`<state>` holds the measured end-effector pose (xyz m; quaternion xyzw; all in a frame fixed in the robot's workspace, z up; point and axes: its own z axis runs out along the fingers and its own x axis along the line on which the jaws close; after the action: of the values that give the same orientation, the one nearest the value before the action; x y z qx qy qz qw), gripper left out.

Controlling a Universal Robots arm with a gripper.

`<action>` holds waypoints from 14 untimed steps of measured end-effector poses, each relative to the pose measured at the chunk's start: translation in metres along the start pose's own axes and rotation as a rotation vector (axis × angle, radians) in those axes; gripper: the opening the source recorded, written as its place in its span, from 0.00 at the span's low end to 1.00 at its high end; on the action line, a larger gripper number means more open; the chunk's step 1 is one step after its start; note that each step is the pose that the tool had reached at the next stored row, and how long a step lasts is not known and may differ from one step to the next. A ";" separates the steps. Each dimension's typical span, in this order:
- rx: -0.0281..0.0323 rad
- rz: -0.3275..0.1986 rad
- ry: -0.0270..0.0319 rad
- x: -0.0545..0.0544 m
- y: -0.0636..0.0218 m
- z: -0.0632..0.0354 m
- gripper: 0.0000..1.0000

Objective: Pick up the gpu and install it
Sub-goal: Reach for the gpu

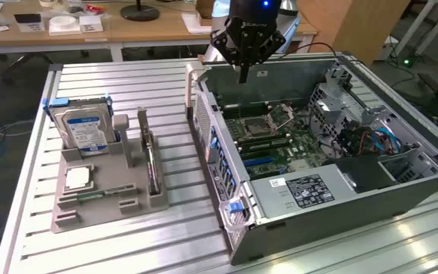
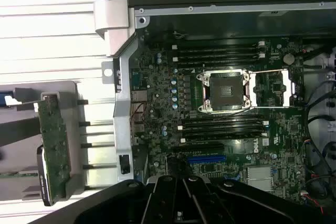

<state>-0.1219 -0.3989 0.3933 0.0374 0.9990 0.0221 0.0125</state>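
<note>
The gpu (image 1: 152, 165) is standing on edge in a grey holder (image 1: 105, 200) on the surface (image 1: 128, 80), just beside the open computer case (image 1: 432, 177) and on the exterior view's left of it. In the wrist view the gpu (image 2: 54, 148) is showing its green circuit board, with nothing touching it. A silver hard drive (image 1: 82, 130) is sitting upright in the same holder, farther from the case.

The tool (image 1: 243, 77) is hanging over the far end of the case, above the motherboard (image 1: 272, 137), well apart from the card. Its fingers are pinched together and carrying nothing (the tips are meeting in a single point).

By my reading the pick-up is not yet begun, so the work is sitting at its very start. Taking the card is calling for a spread tool, lined up over the card's upper edge and square to its thin faces. The blue slot (image 2: 206, 158) on the board is lying bare.
</note>
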 end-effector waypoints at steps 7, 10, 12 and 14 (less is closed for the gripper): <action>0.0000 0.000 0.0000 0.000 0.0000 0.0000 0.11; 0.0000 0.000 0.0000 0.000 0.0000 0.0000 0.11; -0.0002 0.000 -0.0002 0.001 0.0000 0.0001 0.11; 0.0000 0.000 0.0000 0.002 -0.0002 0.0000 0.11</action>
<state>-0.1240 -0.3989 0.3933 0.0374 0.9990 0.0221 0.0125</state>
